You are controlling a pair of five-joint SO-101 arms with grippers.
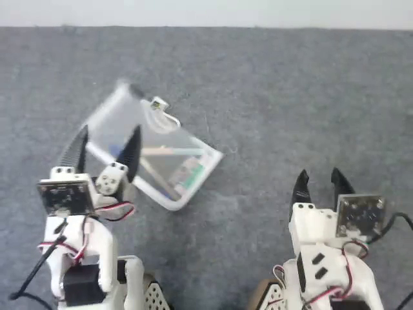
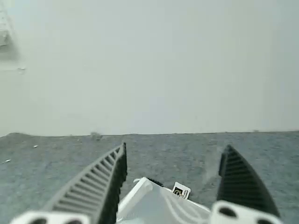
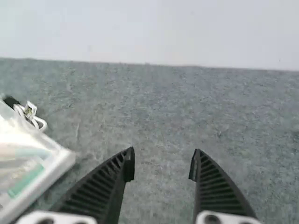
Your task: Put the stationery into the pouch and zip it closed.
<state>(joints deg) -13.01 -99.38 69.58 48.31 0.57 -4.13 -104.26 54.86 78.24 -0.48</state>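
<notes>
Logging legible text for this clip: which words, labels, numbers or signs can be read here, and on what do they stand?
No text can be read in these views.
The small tag by a corner of the pouch: a dark mark, too blurred to read.
The stationery inside the pouch: coloured print, too blurred to read.

Your high camera hangs above the grey carpet-like table mat (image 1: 290, 97) and looks steeply down on it, with the arm bases at six o'clock and the white wall (image 1: 206, 11) at twelve. Your left wrist camera sits low behind the left gripper (image 2: 176, 147), faces almost level toward that wall, and is very close to the clear plastic zip pouch (image 2: 154, 203). Your right wrist camera rides behind the right gripper (image 3: 163, 151), tilted slightly down at the mat. All three views share the pouch, which lies at ten o'clock in the high view.
</notes>
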